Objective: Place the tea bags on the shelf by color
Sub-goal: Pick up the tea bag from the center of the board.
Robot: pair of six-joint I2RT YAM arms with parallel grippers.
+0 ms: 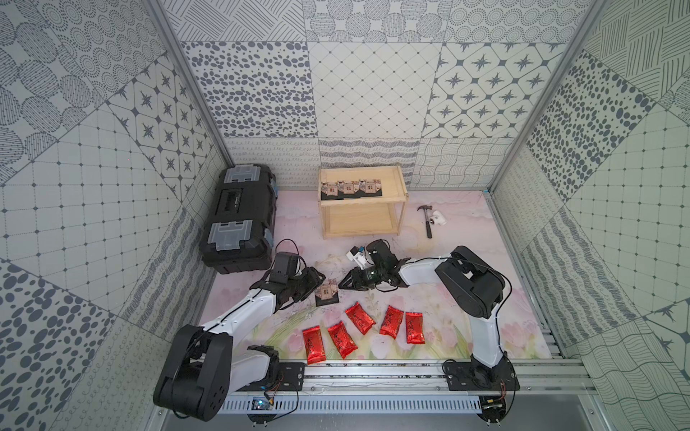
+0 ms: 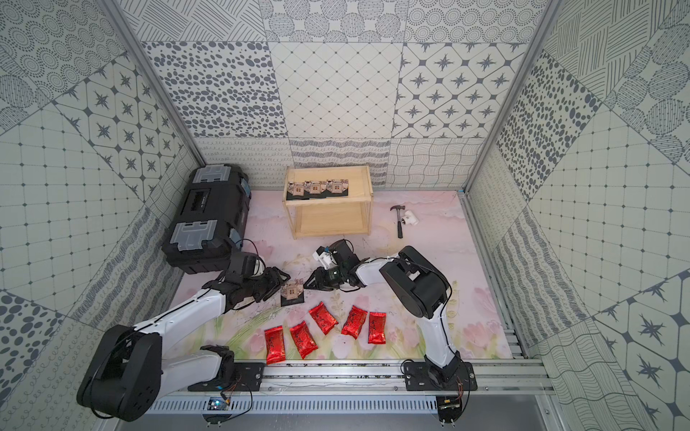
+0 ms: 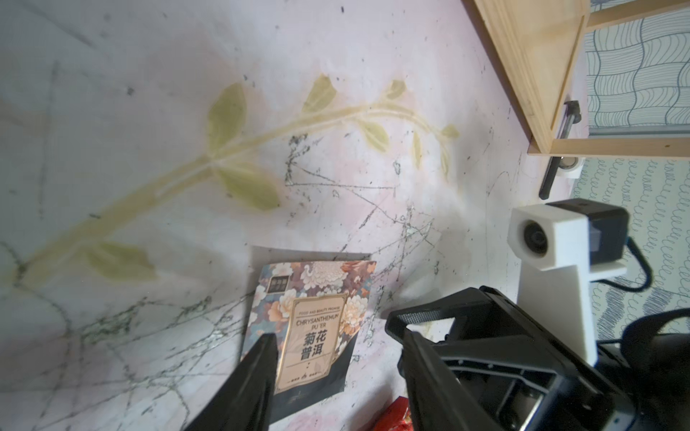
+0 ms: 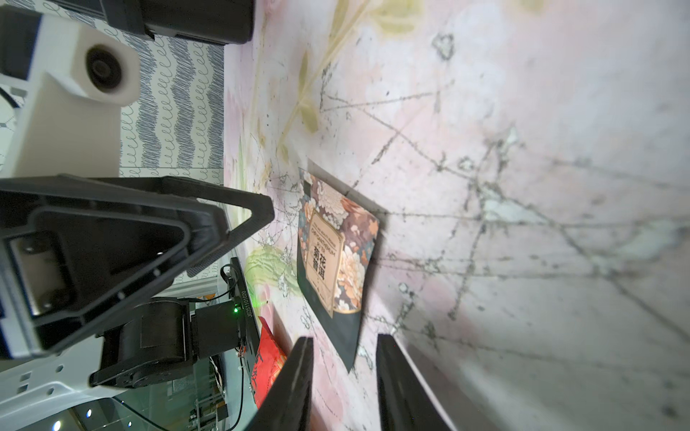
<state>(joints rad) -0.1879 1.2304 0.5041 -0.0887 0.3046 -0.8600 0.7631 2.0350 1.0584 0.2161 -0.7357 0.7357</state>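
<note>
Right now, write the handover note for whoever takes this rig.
Left gripper: open, at the last black sachet on the table.
Right gripper: open, empty, facing the same sachet.
Done: three black sachets on the shelf, top tier.
Left: that sachet, then the five red pouches in front, probably onto the lower tier.
</note>
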